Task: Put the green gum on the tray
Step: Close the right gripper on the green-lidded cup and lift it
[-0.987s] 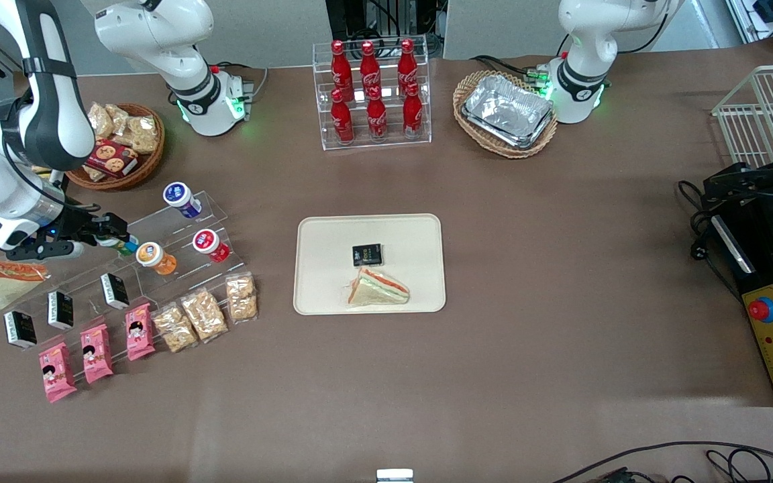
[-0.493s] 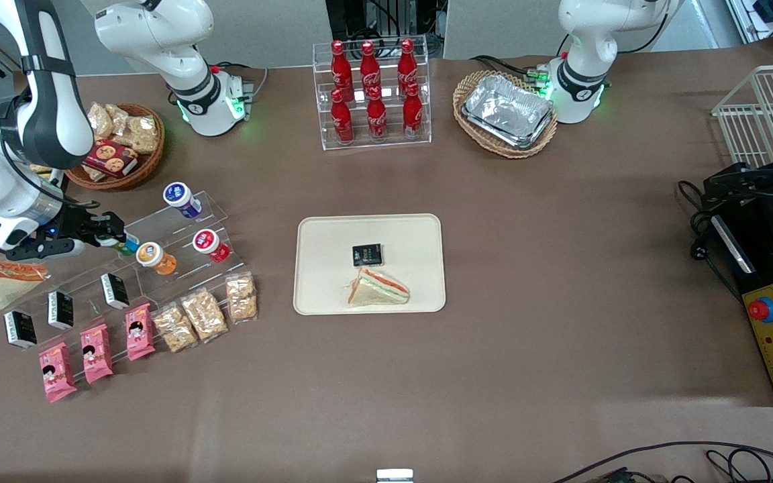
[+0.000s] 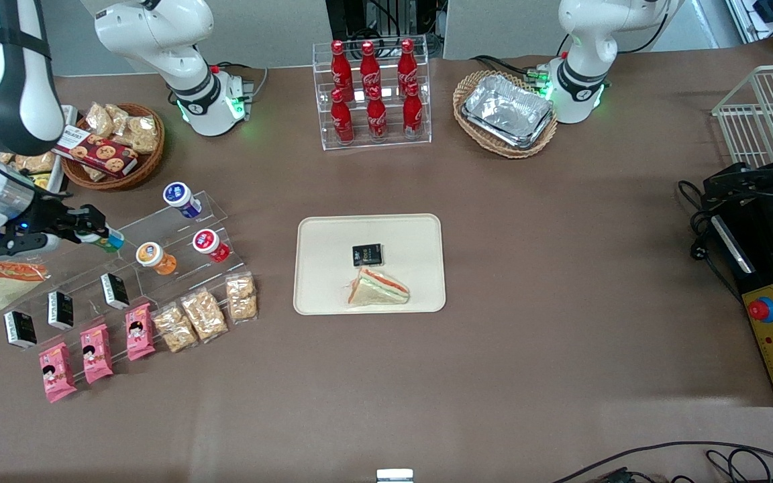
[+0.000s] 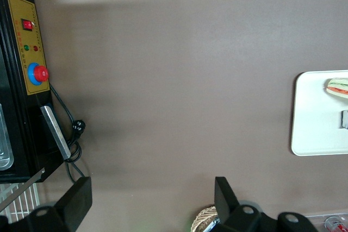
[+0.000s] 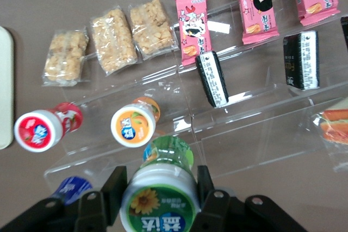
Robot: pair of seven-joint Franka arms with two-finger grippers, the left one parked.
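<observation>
My gripper (image 3: pixel 94 236), fingers (image 5: pixel 204 184) clamped on the green gum (image 5: pixel 159 198), is lifting it off the rack (image 3: pixel 158 231), farther from the tray (image 3: pixel 313 231) than before.

The green gum (image 5: pixel 161 196) has a green-rimmed white lid; the tray (image 3: pixel 323 231) is beige.

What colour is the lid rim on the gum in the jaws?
Green, on the green gum held by the gripper; clearest in the right wrist view.

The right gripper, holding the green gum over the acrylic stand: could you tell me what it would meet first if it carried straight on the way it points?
Judging by the wrist view, the gripper, shut on the green gum, points down at the clear acrylic stand. It would probably meet that first, beside the orange canister; depth is uncertain.
</observation>
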